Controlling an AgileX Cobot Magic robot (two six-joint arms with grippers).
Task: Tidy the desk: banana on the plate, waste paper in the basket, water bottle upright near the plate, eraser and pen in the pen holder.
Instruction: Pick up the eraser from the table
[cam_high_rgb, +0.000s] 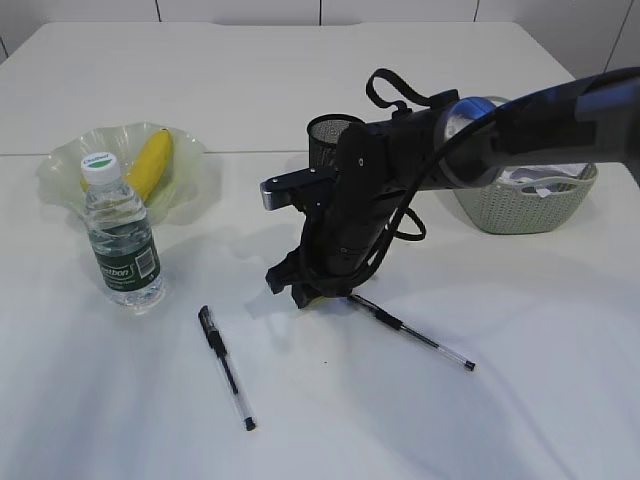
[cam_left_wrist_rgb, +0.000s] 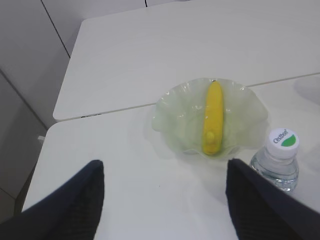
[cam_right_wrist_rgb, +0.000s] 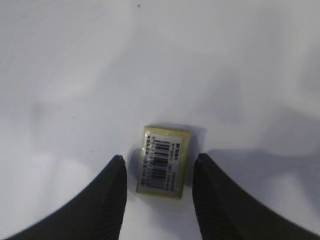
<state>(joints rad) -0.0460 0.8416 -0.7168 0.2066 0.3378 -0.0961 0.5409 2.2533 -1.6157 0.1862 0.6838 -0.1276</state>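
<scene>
Right tool (cam_right_wrist_rgb: 159, 172) stands low over the desk (cam_right_wrist_rgb: 75, 60), its two fingers (cam_right_wrist_rgb: 107, 200) straddling the eraser (cam_right_wrist_rgb: 164, 161), a small yellowish block with a barcode label. Narrow gaps show on both sides of the block, so the fingers bracket it without yet clamping; nothing is held. In the exterior view this tool (cam_high_rgb: 300, 290) points down at mid-desk, and the eraser lies hidden beneath it. Left tool (cam_left_wrist_rgb: 162, 200) hangs released and empty, fingers spread wide, above the near left part of the desk.

Near zone: two pens lie flat on the desk, one pen (cam_high_rgb: 226, 367) left of centre and a second pen (cam_high_rgb: 412, 334) running rightward from under the right arm. Both remain to be collected.

Middle zone: the water bottle (cam_high_rgb: 120, 240) stands upright, cap on, just beside the plate (cam_high_rgb: 60, 170); this step looks done.

Far zone: the banana (cam_high_rgb: 150, 163) lies on the ruffled glass plate, also done. The mesh pen holder (cam_high_rgb: 330, 135) stands behind the right arm, partly masked by it. At far right the basket (cam_high_rgb: 525, 205) holds something white, probably the waste paper, though this cannot be confirmed.

Judged remaining: eraser, then both pens, into the pen holder. The second pen's end lies close to the right tool and could be nudged during the grasp.
</scene>
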